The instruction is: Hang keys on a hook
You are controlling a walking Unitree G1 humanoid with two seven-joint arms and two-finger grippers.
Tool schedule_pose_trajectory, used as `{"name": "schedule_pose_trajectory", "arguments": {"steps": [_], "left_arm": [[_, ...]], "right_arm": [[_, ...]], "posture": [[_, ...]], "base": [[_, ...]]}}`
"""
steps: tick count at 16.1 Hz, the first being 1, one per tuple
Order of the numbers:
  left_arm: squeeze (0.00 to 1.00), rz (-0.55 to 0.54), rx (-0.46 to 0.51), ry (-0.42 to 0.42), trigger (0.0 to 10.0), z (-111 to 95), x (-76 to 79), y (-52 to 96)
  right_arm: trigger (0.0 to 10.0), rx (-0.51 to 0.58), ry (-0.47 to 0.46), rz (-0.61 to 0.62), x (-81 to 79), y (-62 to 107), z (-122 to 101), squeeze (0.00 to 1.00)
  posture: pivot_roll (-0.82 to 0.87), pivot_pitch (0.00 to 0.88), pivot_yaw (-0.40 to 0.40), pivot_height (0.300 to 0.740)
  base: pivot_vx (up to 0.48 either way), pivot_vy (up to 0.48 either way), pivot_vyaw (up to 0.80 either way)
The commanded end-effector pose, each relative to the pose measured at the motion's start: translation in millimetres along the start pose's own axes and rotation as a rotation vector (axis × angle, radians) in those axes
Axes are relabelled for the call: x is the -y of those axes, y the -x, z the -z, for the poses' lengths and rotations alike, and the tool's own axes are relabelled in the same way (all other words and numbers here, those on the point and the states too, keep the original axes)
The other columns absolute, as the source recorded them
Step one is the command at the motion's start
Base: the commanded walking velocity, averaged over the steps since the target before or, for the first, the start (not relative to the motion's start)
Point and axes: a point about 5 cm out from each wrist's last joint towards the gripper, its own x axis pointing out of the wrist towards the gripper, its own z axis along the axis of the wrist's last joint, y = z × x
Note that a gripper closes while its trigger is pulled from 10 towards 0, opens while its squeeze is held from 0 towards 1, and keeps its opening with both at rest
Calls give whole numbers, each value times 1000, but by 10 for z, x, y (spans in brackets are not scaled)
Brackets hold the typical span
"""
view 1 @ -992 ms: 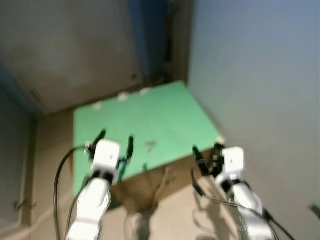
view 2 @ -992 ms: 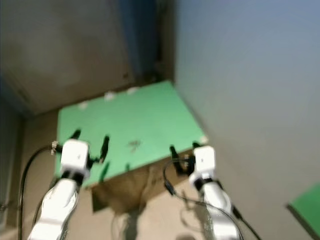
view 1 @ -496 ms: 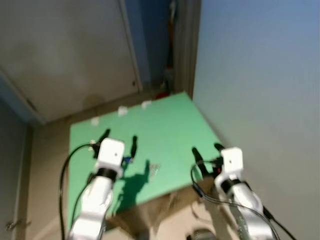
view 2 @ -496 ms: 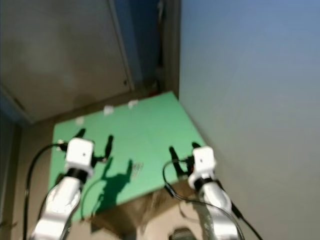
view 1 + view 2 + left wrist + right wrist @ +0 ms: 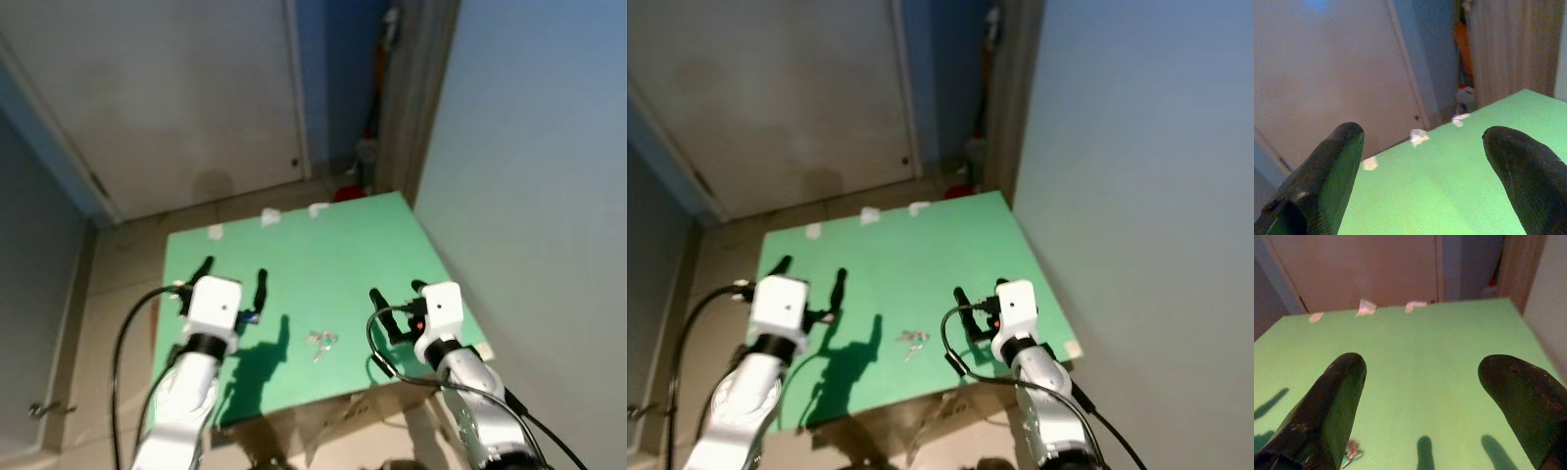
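A small bunch of keys (image 5: 319,343) lies on the green tabletop (image 5: 333,255), near its front edge. My left gripper (image 5: 232,272) hovers open over the left part of the table, to the left of the keys and a little beyond them. My right gripper (image 5: 397,291) hovers open over the right part, just right of the keys. In the right wrist view the keys (image 5: 1352,450) peek out beside one black finger (image 5: 1327,411), partly hidden by it. Between the spread fingers (image 5: 1322,181) in the left wrist view there are green table, white scraps at its far edge and the door behind.
Several white scraps (image 5: 269,217) lie along the table's far edge. Behind it stand a white door (image 5: 176,98) and a wooden frame (image 5: 416,98), with a red object (image 5: 345,193) on the floor. A blue-grey wall (image 5: 549,196) runs close along the right. Brown cardboard (image 5: 323,431) shows under the front edge.
The whole picture has shifted and sharpened, so the camera has moved; more of the door and the table's front shows. Both grippers keep the same open pose over the table.
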Motion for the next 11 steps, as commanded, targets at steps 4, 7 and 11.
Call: {"name": "schedule_pose_trajectory", "arguments": {"steps": [4,7,11], "left_arm": [[0,-32,13,-50,10000,-172,-192,210],[0,-60,30,-92,10000,-362,-309,353],[0,-85,2,-109,10000,-460,-281,597]], "right_arm": [[10000,-128,-69,-22,-193,21,303,0],[10000,-135,-143,-35,-288,-37,350,0],[10000,-95,-236,-92,-425,-267,185,0]], "posture": [[23,198,116,740],[116,260,127,740],[201,288,92,740]], "base": [[0,0,0],[0,0,0],[0,0,0]]}}
